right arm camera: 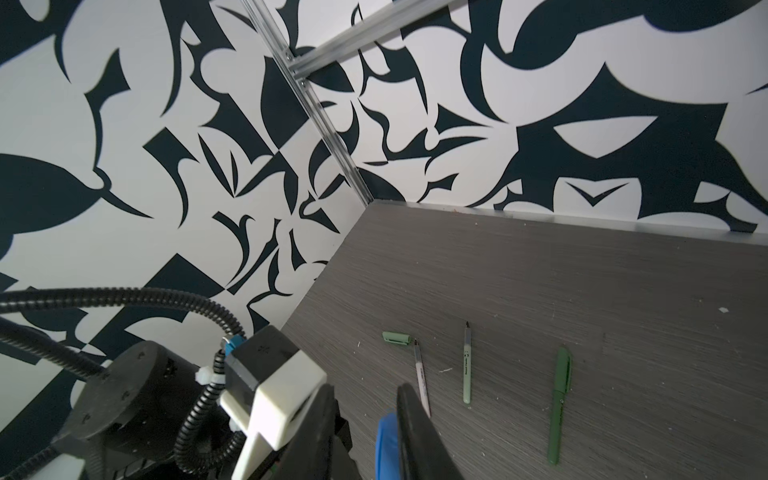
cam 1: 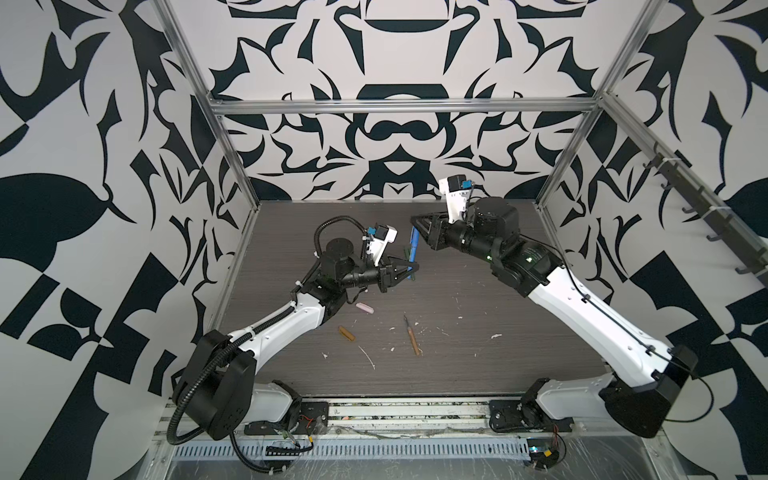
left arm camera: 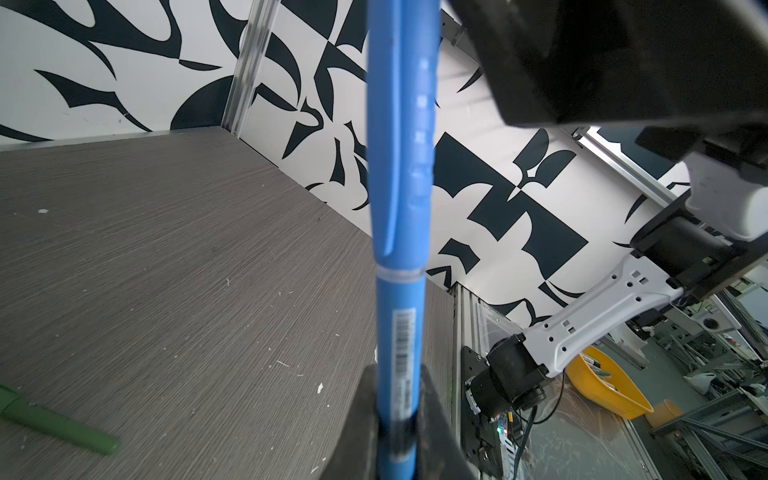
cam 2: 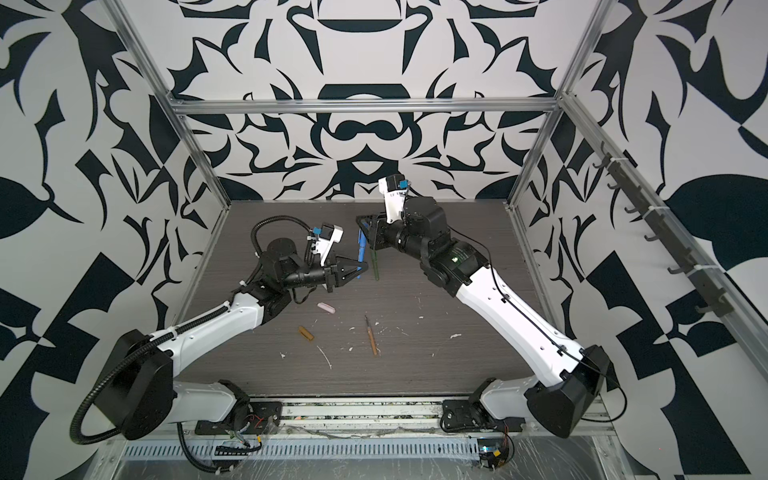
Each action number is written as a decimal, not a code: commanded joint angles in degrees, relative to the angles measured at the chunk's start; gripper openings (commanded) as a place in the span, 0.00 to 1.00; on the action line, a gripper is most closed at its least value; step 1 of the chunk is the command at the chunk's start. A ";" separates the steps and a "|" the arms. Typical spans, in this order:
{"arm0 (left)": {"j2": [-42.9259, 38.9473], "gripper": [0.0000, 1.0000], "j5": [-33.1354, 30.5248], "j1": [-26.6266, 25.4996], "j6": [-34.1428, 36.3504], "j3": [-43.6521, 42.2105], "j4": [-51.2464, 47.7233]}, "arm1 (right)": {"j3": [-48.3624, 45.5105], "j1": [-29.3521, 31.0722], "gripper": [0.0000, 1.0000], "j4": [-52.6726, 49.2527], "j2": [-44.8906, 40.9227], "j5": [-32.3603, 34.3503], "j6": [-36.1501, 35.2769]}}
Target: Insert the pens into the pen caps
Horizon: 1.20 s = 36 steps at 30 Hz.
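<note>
Your left gripper (cam 1: 409,272) is clamped on the lower end of the blue pen (cam 1: 412,253) and holds it near upright above the table (cam 1: 498,332). The left wrist view shows both fingers (left arm camera: 361,415) pressed to the barrel. The blue cap (left arm camera: 399,145) sits on the pen's upper end, seated down to a thin pale ring.

Your right gripper (cam 1: 417,224) is at the top of the blue pen. In the right wrist view its jaws stand either side of the cap with one finger (right arm camera: 415,424) against it, but you cannot tell whether it grips or has let go.

On the table just beside the blue pen lies the dark green pen (cam 2: 375,266), cap on. Also near the blue pen lie the pale green pen (right arm camera: 466,365) and the pink pen (right arm camera: 422,378), both bare-tipped, and the pale green cap (right arm camera: 396,337).

Nearer the arm bases than the blue pen lie the pink cap (cam 1: 365,308), the brown cap (cam 1: 346,333) and the brown pen (cam 1: 412,336), whose bare tip points toward the blue pen.
</note>
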 commanded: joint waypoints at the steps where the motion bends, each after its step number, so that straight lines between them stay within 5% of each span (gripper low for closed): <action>1: -0.65 0.00 0.76 -0.23 1.10 1.45 1.50 | 1.41 0.08 0.26 -1.50 -0.58 -4.26 -0.11; 6: -0.87 0.00 0.67 -0.22 1.18 1.39 1.63 | -1.10 0.08 0.21 -1.60 -1.36 -5.94 0.15; 10: -0.83 0.00 0.91 -0.23 1.20 1.40 1.67 | -2.50 0.09 0.29 -1.66 -2.84 -2.40 -0.58; 21: -0.39 0.00 1.45 -0.48 1.25 1.69 1.35 | -0.35 -1.04 0.32 -1.97 -5.65 2.10 -3.74; 30: -0.56 0.00 1.99 -0.71 1.46 1.77 1.41 | 1.08 -2.55 0.33 -2.50 -1.92 0.78 -1.93; 36: -0.56 0.00 2.10 -0.71 1.46 1.80 1.46 | 0.80 -2.71 0.26 -2.15 -0.31 -6.06 -0.64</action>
